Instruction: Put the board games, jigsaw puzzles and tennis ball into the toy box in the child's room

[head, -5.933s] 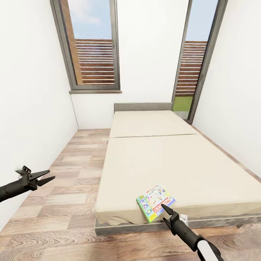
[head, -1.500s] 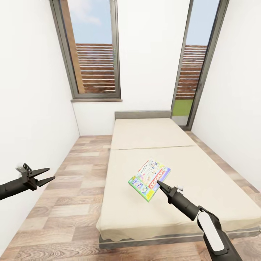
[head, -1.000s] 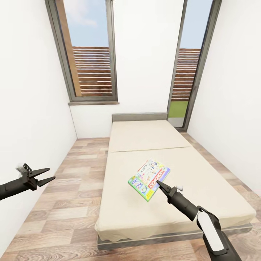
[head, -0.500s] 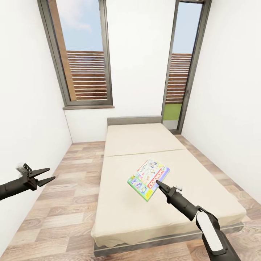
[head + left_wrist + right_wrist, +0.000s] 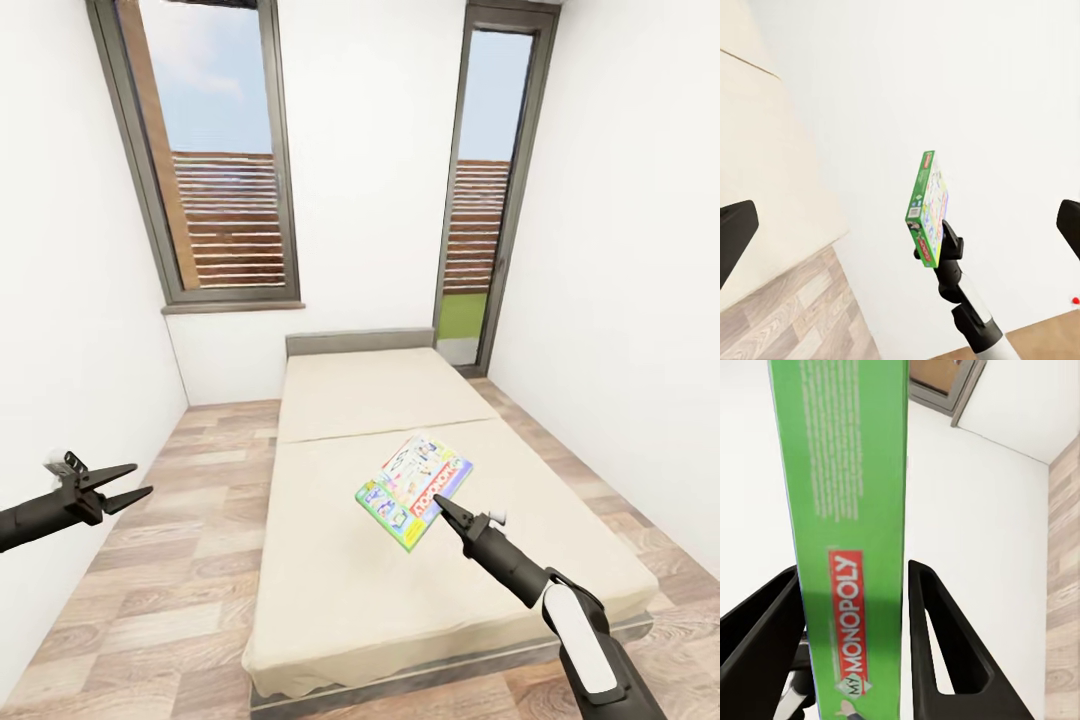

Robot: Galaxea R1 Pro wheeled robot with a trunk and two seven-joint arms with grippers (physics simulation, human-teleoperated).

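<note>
The right gripper (image 5: 437,502) clamps 1 board game (image 5: 413,489) above the bed (image 5: 400,560), its long axis slanting toward the headboard; the right wrist view reads MONOPOLY on its green edge. The left gripper (image 5: 128,484) gapes, holding nothing.

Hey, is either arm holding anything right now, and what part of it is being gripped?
The right end effector grips the board game by its green edge, near the middle. The left end effector is open, holding nothing.

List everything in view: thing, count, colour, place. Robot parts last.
board game: one, colourful with green edges, held above the bed.
bed: one, cream cover, grey headboard, centre against the far wall.
windows: two, grey frames, far wall.
floor: wood planks, either side of the bed.
red dot: one, on white wall.
left gripper: one, black, open, over the floor.
right gripper: one, black, shut on the board game's edge.
</note>
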